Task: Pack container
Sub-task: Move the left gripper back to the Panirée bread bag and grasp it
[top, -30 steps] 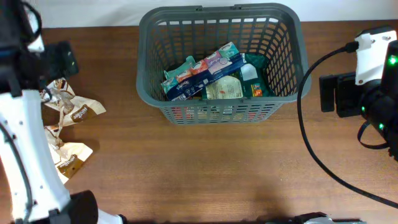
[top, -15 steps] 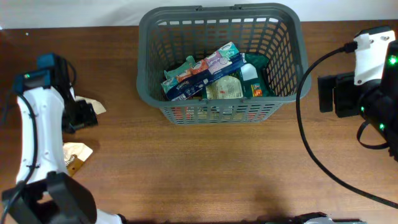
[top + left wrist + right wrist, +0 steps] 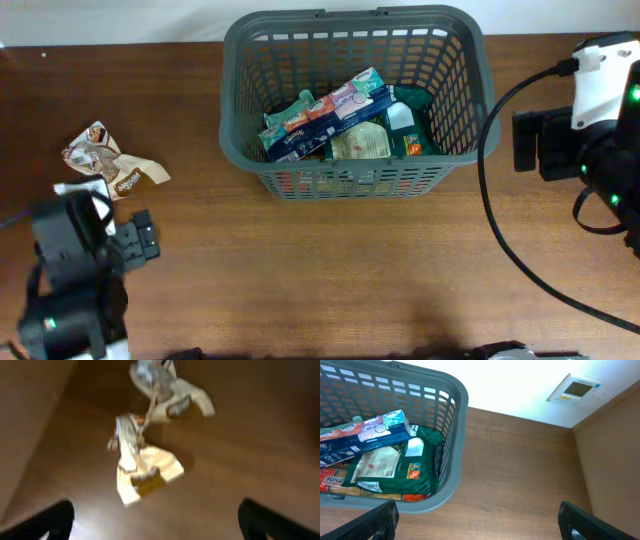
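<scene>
Container (image 3: 350,182): stood upright at far centre of table (image 3: 330,280), mouth up, long axis running left to right; held several packets, among them a long blue-and-red pack (image 3: 325,115) lying aslant, left end nearer. Judged stiff, light for its bulk, lattice walls probably a little springy; too wide to span with one end effector, best taken by the rim or through a wall slot. Left end effector (image 3: 157,522): released, fingers spread wide, empty, hung over two crumpled tan packets (image 3: 145,467) at left of table, well apart from container. Right end effector (image 3: 477,522): released, empty, to the right of container, not touching.
</scene>
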Tool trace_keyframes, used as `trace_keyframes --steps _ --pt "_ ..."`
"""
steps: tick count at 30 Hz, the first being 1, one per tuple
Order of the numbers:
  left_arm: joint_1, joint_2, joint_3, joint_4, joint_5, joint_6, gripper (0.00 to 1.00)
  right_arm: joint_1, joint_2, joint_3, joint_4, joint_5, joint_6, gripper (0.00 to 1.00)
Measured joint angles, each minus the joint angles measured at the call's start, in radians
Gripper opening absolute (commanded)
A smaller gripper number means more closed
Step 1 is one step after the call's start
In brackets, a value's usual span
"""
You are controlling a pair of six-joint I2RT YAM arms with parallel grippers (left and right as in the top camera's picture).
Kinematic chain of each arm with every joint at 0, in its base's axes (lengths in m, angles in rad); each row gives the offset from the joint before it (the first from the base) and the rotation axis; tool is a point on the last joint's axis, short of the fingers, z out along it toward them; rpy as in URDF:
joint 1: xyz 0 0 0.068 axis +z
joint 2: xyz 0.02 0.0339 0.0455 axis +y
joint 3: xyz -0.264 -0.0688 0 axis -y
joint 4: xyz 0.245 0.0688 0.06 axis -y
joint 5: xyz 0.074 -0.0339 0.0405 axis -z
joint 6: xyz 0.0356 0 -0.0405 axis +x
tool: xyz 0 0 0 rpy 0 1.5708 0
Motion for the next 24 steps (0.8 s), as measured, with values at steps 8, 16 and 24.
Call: trace_keyframes --steps 8,16,24 --pt "0.063 0.082 -0.172 0.176 0.006 0.086 0.99 0.0 0.0 0.0 0.0 0.0 0.0 0.99" --pt "0.402 0.346 -0.172 0.282 0.251 0.149 0.99 0.0 -0.002 0.0 -0.006 0.0 0.0 0.99" --pt "0.512 0.551 -0.172 0.41 0.335 0.175 0.99 0.0 -0.011 0.0 -0.018 0.0 -0.001 0.99"
